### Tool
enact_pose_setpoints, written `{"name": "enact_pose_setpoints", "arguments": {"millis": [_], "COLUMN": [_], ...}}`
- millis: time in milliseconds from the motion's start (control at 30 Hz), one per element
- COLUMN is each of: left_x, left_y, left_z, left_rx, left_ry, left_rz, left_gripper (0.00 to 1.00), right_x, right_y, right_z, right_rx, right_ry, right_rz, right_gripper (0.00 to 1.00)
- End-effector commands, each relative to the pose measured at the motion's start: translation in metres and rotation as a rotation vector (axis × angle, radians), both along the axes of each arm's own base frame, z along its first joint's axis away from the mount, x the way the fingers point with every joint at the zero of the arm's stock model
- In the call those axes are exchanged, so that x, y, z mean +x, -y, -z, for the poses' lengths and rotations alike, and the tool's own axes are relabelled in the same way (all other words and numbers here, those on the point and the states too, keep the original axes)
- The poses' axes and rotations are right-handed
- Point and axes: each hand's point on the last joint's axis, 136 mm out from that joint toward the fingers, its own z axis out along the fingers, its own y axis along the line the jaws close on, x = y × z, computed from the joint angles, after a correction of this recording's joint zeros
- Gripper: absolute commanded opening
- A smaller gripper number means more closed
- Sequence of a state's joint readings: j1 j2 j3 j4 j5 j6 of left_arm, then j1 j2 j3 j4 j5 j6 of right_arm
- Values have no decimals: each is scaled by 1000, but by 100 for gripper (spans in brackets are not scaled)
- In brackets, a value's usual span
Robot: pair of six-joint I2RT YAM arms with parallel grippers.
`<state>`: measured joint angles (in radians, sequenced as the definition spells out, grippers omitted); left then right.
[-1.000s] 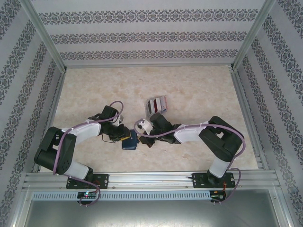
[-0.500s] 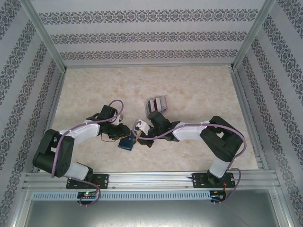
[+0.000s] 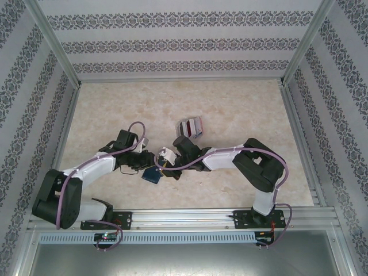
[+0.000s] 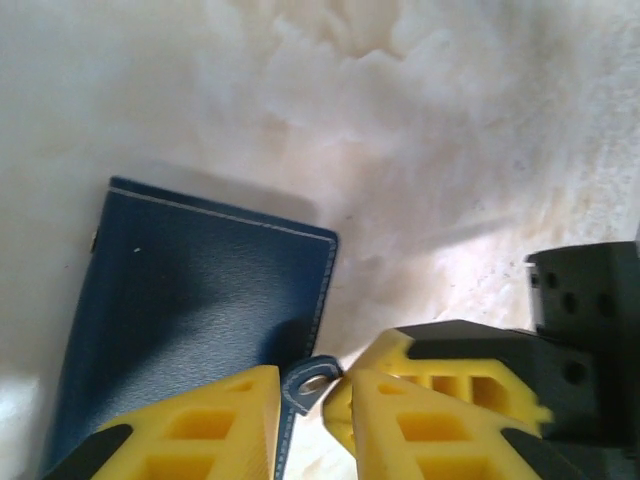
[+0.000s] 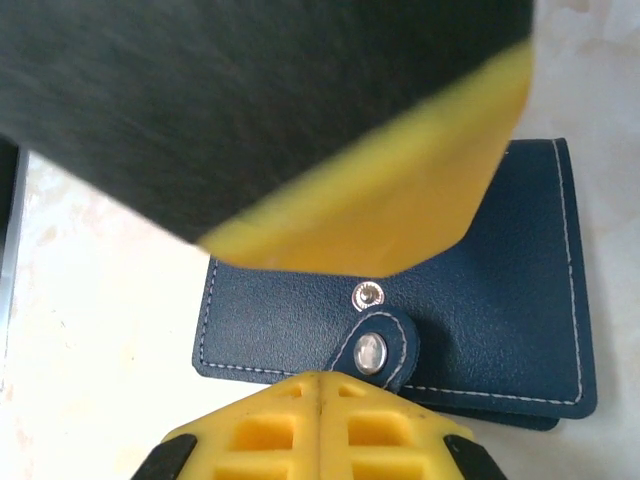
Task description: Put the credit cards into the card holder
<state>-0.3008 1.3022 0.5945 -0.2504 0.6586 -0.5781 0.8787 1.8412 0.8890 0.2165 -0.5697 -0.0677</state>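
Both arms reach inward; left pincer (image 4: 340, 400) slightly parted; right pincer (image 5: 320, 385) shut.

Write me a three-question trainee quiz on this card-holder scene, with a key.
1. True or false: the card holder lies unfolded on the table, with its inner sleeves facing up.
2. In the top view, where is the rack of cards relative to the card holder? A) farther from the arm bases and slightly right; B) nearer the bases; C) stacked on it.
3. Which arm's end effector has its yellow fingers pressed together in its own wrist view?

Key: 1 false, it is folded with its navy outside showing. 2 A. 3 the right end effector.
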Motion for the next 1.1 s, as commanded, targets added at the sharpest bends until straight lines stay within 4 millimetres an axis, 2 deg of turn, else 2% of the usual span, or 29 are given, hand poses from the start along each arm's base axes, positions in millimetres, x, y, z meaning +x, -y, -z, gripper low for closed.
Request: {"name": "enact_pose_setpoints", "arguments": {"millis": [0, 167, 367, 733, 1067], "left_x": [-5, -6, -6, -5, -12], "left_y": [-4, -1, 5, 23, 25], "left_z": [-1, 2, 10, 21, 14], "left_rx": [16, 14, 25, 13, 26], "left_ry": [3, -13, -62, -113, -124], "left_rz": [14, 38, 69, 128, 147], "left_gripper": [28, 32, 33, 36, 15], "right_x": [1, 7, 12, 11, 14], "right_y": [-1, 15, 36, 35, 39], "right_z": [-12, -33, -38, -33, -32], "right_rx": [66, 155, 195, 216, 218], "right_ry": [-25, -52, -78, -123, -139], "right_rz": [17, 111, 196, 213, 221], "right_gripper": [16, 27, 29, 34, 32]}}
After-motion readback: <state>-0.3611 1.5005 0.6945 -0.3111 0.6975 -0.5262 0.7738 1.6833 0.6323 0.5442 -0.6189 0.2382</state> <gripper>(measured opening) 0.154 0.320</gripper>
